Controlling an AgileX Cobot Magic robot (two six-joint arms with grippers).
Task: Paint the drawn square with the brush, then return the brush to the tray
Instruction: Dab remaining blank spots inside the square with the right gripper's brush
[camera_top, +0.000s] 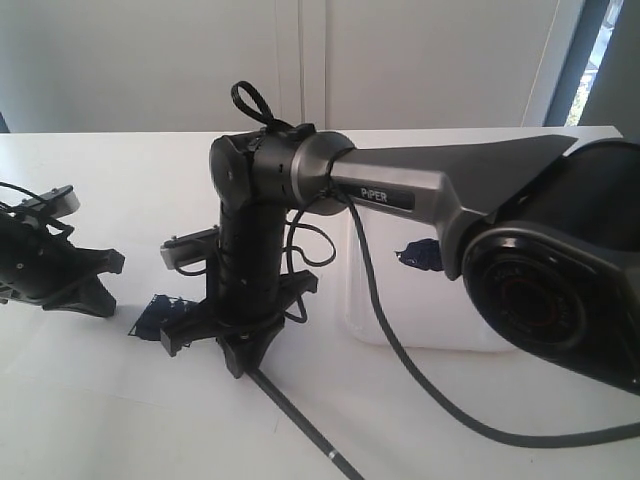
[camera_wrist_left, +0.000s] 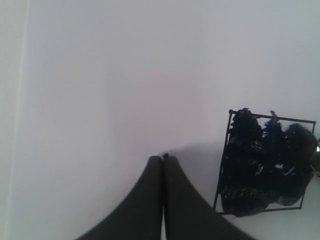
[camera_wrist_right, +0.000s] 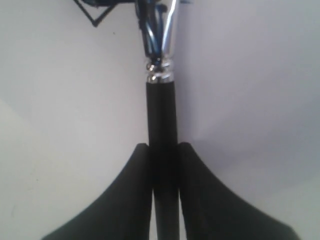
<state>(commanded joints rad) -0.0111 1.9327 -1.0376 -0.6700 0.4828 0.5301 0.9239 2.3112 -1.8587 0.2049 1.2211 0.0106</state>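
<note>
Gripping the brush (camera_wrist_right: 161, 110) handle, my right tool (camera_wrist_right: 164, 146) points it at the drawn square (camera_wrist_left: 265, 165); left tool (camera_wrist_left: 163, 158) clenched.

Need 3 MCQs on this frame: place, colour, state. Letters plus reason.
1. Exterior view: against the drawn square, the tray lies A) left B) right C) on it
2. The brush has a ferrule that is A) silver B) red C) green
3. The left end effector is A) wide open B) shut on the brush C) shut, empty
1 B: tray sits right of the painted square. 2 A: bright metal in the right wrist view. 3 C: closed on nothing in the left wrist view.
</note>
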